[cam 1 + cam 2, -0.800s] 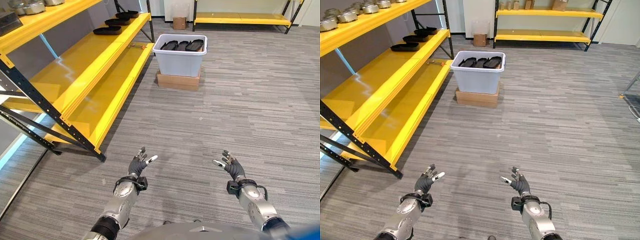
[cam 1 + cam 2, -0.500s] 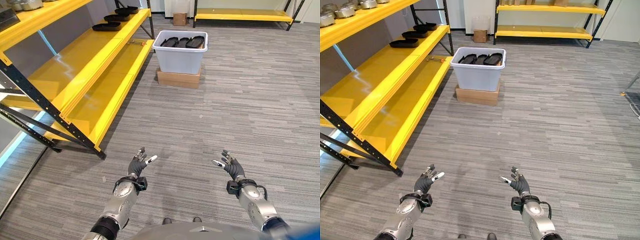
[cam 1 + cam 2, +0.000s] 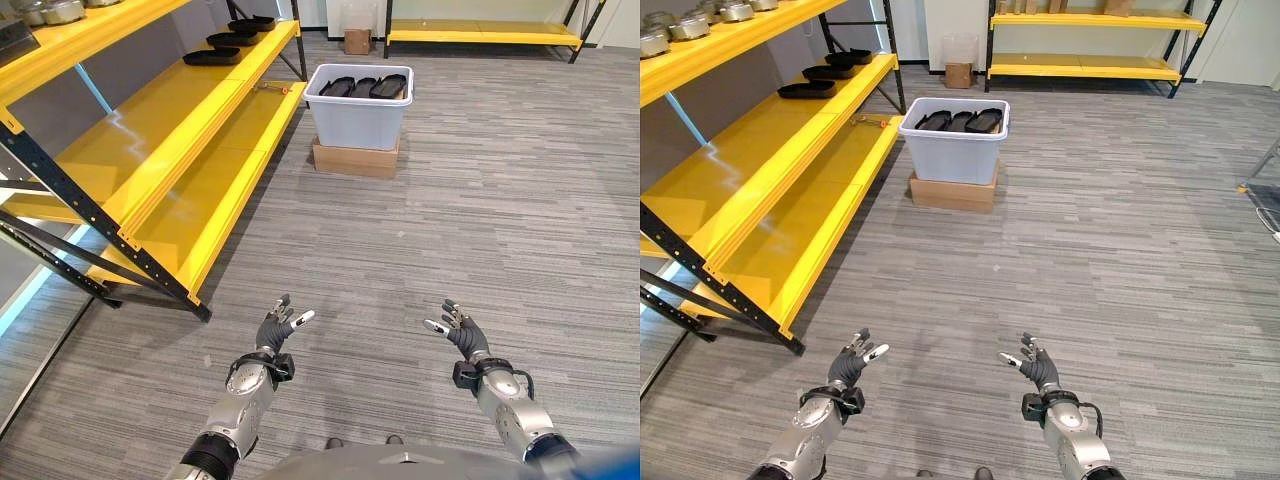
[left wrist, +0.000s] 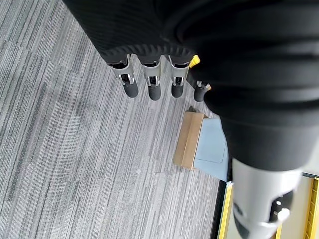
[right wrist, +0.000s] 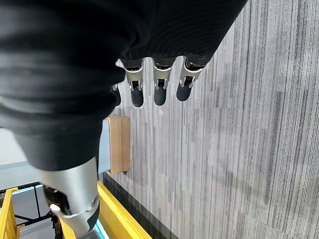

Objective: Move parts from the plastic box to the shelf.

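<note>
A light grey plastic box point(image 3: 359, 108) stands on a flat cardboard carton point(image 3: 355, 160) on the floor, far ahead of me. Three black parts point(image 3: 364, 87) lie side by side in it. More black parts point(image 3: 212, 57) rest on the yellow shelf point(image 3: 170, 125) at the left. My left hand point(image 3: 275, 328) and right hand point(image 3: 461, 331) hover low in front of me, both open and holding nothing, well short of the box. In the left wrist view the carton point(image 4: 188, 140) and box point(image 4: 212, 147) show past the fingers point(image 4: 153, 89).
Grey striped carpet covers the floor between me and the box. A black shelf post point(image 3: 110, 236) and foot stand at my front left. Another yellow rack point(image 3: 1095, 45) lines the back wall, with a small cardboard carton point(image 3: 959, 74) beside it. Metal pots point(image 3: 695, 13) sit on the top shelf.
The camera has shifted a little, so the box and shelf sit slightly differently in the picture. Both hands keep the same open pose.
</note>
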